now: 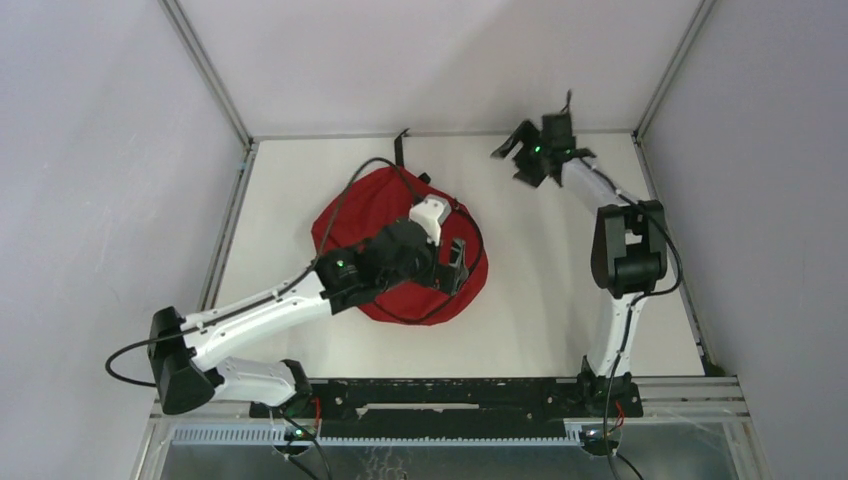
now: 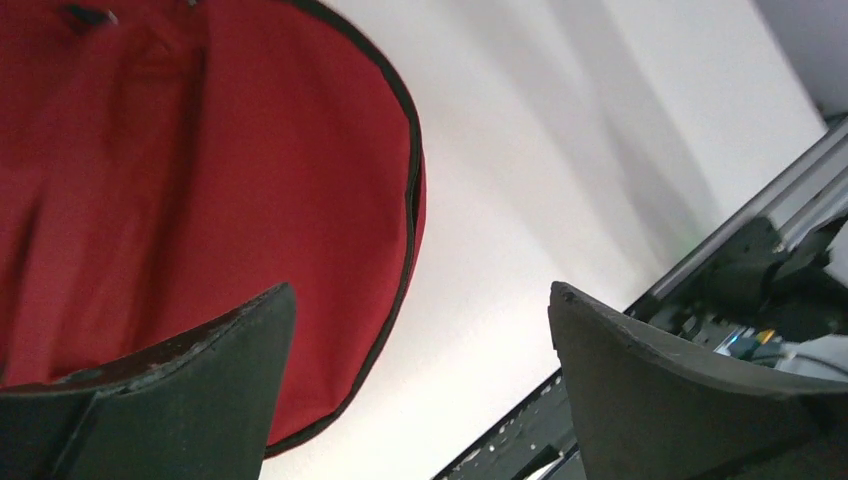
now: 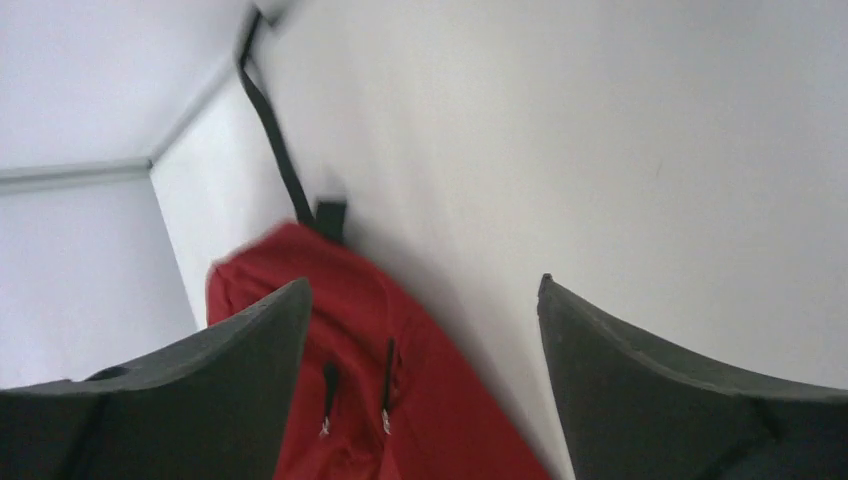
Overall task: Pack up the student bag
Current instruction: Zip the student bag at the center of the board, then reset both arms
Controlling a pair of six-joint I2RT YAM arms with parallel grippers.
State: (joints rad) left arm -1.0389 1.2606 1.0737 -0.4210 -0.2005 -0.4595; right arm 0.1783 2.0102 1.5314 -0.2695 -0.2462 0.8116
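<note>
The student bag (image 1: 352, 215) lies beneath the left gripper (image 1: 457, 264), whose jaws stand spread over its rim (gripping nothing). The right gripper (image 1: 522, 156), also spread, hangs well apart from it.

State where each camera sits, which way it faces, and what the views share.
Top external: above and behind the robot, looking down on the table; both arms show, left gripper over the student bag, right gripper near the far right corner.
Left wrist: on the left arm, facing down over the bag's edge and table; both open fingers show.
Right wrist: on the right arm, facing across the table toward the bag; both fingers show.
Shared: all three show the red bag.
</note>
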